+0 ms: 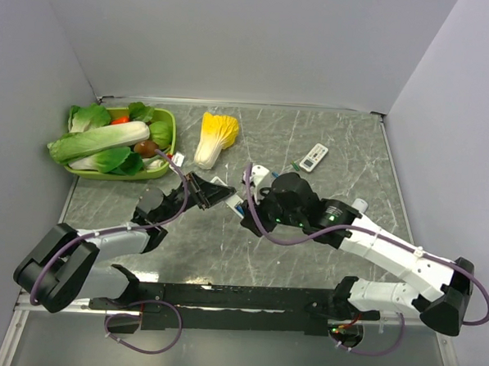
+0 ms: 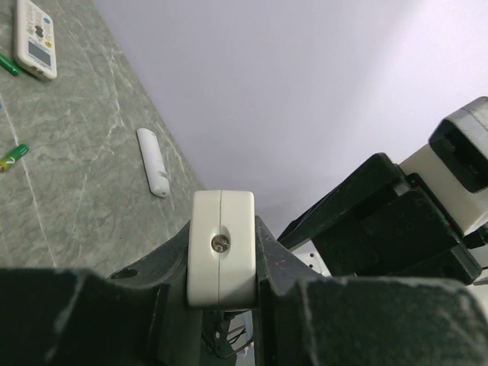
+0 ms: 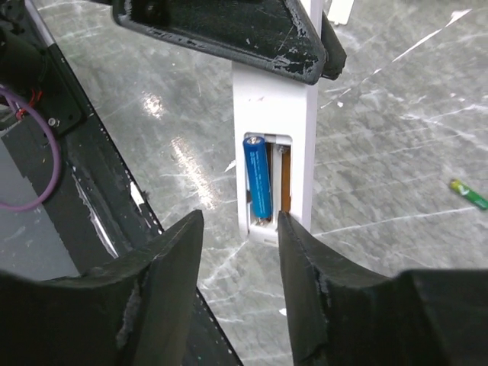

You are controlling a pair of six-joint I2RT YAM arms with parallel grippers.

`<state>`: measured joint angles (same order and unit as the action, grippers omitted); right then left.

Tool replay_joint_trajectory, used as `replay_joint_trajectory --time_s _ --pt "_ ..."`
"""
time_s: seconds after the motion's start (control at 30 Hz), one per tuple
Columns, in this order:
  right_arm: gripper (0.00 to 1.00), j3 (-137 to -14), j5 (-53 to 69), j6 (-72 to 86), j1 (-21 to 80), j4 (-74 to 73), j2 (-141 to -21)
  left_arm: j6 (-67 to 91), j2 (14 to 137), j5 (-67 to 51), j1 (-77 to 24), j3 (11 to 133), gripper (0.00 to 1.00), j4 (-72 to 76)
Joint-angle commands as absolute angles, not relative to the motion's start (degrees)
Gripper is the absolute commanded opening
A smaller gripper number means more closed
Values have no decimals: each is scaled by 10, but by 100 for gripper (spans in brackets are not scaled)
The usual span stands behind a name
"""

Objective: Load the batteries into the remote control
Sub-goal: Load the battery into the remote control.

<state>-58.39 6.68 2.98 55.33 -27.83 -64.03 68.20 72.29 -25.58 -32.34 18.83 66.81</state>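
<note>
The left claw (image 2: 221,263) is clamped on one end of the slim white plastic remote control (image 2: 221,221), its two black fingers pressing the narrow sides. As far as the views show, the body is held off the grey marbled counter (image 3: 396,114), with its open battery bay facing the right wrist camera. In that bay one blue cylindrical battery (image 3: 258,179) sits in the left slot; the slot beside it appears empty, showing only a coppery strip. The right claw (image 3: 240,221) hangs just short of the bay end of the remote control, fingers apart and nothing between them. A green cylindrical battery (image 3: 469,193) lies loose on the counter, well apart from both claws. Handling, as a judgement: each battery is light, rigid and smooth-skinned, and being round it will roll or squirt out of a loose pinch. Take hold across the middle of the barrel, leaving both ends free, so that one end can be pressed against the contact and the other tipped down into the slot. The remote control is likely a light, stiff, hollow shell with slick faces; a hold at the end away from the bay suits it, since the slots stay unobstructed. Farther out, a second white remote with a keypad (image 2: 34,34) and a narrow white plastic strip (image 2: 152,162) lie on the counter.
</note>
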Motion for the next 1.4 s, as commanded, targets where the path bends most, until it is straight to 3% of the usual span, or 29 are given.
replay_joint_trajectory --time_s 0.0,0.2,0.37,0.53,0.83,1.0,1.37 --pt "54 -632 38 -18 541 -312 -602 699 714 -291 -329 218 2 715" --pt "58 -678 104 -78 530 -323 -578 675 692 -311 -328 236 2 660" --pt "68 -704 188 -175 517 -343 -583 669 685 -341 -328 253 2 633" --pt "69 -724 233 -265 517 -368 -587 671 681 -371 -328 273 2 608" --pt "66 -693 309 -428 517 -370 -580 640 658 -417 -328 317 2 500" --pt "50 -718 344 -454 517 -403 -611 628 652 -430 -328 330 2 462" --pt "48 -714 359 -477 517 -375 -628 618 655 -452 -328 352 2 431"
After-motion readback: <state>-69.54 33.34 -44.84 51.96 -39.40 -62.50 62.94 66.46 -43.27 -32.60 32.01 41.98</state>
